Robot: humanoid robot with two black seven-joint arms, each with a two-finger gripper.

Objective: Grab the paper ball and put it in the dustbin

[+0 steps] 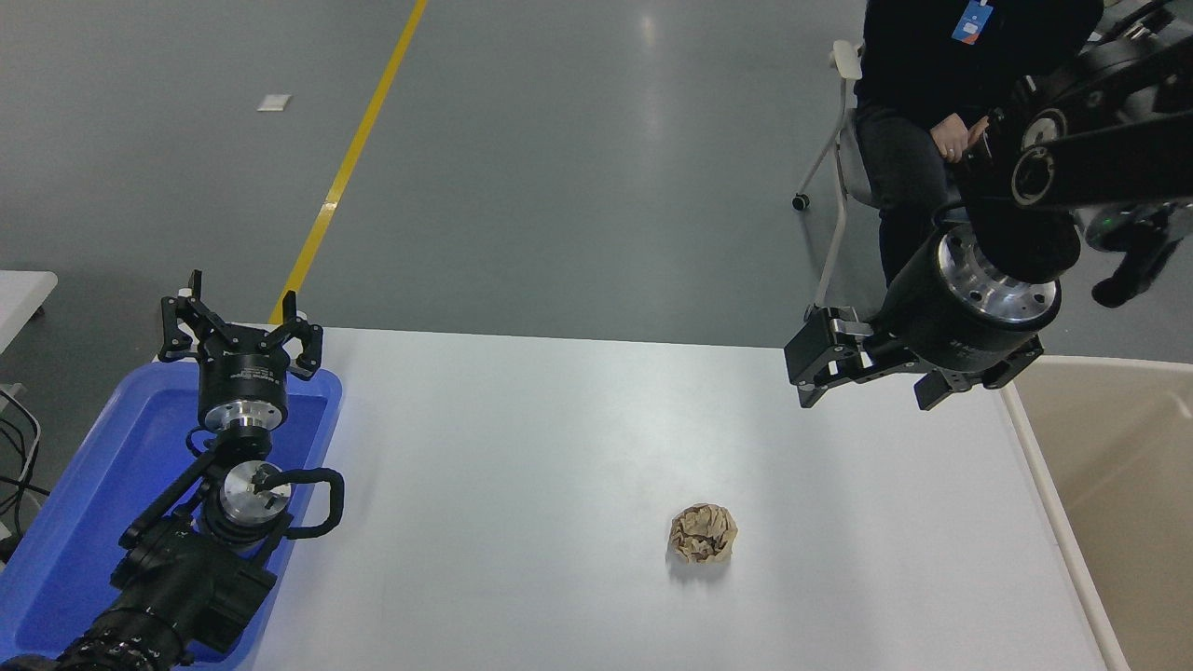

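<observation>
The paper ball (703,534) is not in either claw. The right gripper (813,359) hangs above the far right part of the white table (522,447), pointing down, and whether its fingers are spread or closed cannot be told from this angle. It holds nothing visible and is well apart from the ball, which lies on the table nearer the camera and a little to the left (a wrinkled tan wad, resting alone). Just beside the table's right edge stands the beige dustbin (1035,438). The left gripper (240,328) is parked at the lower left over a blue tray (65,550), fingers spread wide. A seated person (918,121) is beyond the far right corner.
</observation>
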